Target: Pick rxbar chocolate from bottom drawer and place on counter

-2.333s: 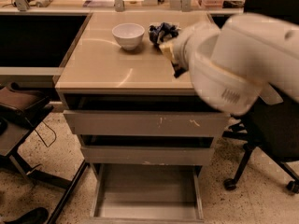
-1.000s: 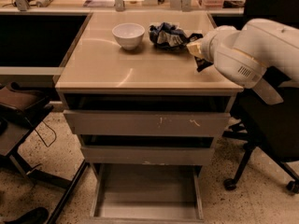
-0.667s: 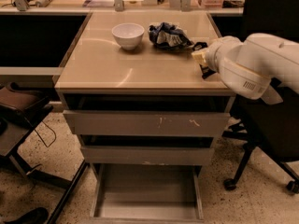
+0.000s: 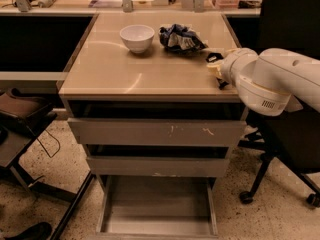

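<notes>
Rxbar chocolate is hard to pin down from where I stand. A small dark piece shows at the tip of the gripper (image 4: 217, 70), but I cannot tell whether it is the bar or part of the gripper itself. The jaws are apart, not clamped on anything.

The gripper sits at centre right of the frame, right at the counter's (image 4: 125, 69) right-hand edge, with the bulky white arm (image 4: 270, 81) trailing off to the right. A couple of seconds ago that arm filled the right half of the view, with the gripper close by the wrinkled blue-and-white bag (image 4: 180, 38). Since then it has drawn steadily rightward, away from the bag and out to the edge.

Nothing else has shifted. The white bowl (image 4: 137, 36) stands where it did at upper centre, just left of the bag. The bottom drawer (image 4: 157, 206) is pulled out at the lower middle as before, its grey floor showing, below the two scuffed grey drawers (image 4: 155, 132).
</notes>
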Robot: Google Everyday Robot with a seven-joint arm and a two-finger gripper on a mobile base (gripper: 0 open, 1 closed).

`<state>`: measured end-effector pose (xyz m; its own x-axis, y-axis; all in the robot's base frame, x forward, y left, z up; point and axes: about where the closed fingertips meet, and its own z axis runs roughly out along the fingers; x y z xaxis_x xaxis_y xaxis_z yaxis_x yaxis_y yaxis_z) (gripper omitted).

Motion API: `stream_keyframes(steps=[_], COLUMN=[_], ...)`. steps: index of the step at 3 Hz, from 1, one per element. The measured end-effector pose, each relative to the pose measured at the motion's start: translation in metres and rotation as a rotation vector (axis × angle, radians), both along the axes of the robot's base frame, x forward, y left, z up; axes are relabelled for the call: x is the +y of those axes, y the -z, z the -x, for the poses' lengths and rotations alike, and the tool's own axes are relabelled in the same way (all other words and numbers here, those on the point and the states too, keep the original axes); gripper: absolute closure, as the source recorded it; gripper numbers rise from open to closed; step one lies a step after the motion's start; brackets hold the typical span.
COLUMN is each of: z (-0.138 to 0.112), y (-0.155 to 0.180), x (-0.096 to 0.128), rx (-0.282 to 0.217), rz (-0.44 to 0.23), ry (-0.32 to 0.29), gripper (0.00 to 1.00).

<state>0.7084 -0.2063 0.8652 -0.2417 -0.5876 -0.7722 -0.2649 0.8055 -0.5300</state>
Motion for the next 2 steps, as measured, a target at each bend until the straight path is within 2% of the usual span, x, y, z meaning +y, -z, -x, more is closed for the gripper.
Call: stream_keyframes(steps=[2], z=[0.0], y=[0.0], x=[0.0], rx=[0.0], rz=[0.0], ry=[0.0], gripper=[0.35])
